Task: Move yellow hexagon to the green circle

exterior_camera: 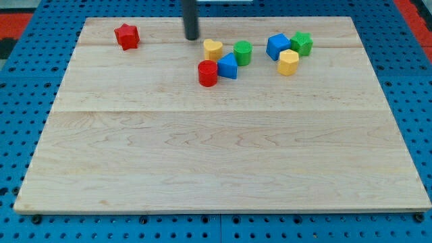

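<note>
The yellow hexagon (288,62) lies near the view's top right, touching a blue block (277,46) and close to a green star (302,43). The green circle (243,52) stands to its left, with a gap between them. My tip (192,37) is at the view's top centre, left of a yellow heart (212,48) and well left of the hexagon, touching no block.
A blue triangle (228,66) and a red cylinder (207,73) sit just below the yellow heart and green circle. A red star (126,36) lies at the top left. The wooden board (216,155) rests on a blue pegboard.
</note>
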Controlling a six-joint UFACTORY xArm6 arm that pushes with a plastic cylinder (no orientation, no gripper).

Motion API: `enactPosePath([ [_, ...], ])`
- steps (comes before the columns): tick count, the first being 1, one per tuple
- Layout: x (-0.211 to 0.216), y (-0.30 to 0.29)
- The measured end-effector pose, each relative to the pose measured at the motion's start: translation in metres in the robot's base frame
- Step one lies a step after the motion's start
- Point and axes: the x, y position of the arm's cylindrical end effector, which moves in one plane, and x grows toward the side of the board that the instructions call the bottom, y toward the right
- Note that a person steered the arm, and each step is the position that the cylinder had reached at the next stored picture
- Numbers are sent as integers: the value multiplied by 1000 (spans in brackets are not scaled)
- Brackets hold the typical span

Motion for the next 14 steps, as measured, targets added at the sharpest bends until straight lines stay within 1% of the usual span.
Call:
enactPosePath([
  [1,53,1],
  [2,-4,-22],
  [3,-18,5],
  [4,57,10],
  [5,55,-34],
  [6,98,-41],
  [7,139,-71],
  [8,164,9],
  [9,153,127],
  [10,108,158],
  [11,75,158],
  [12,62,150],
  [13,82,186],
  [14,61,220],
])
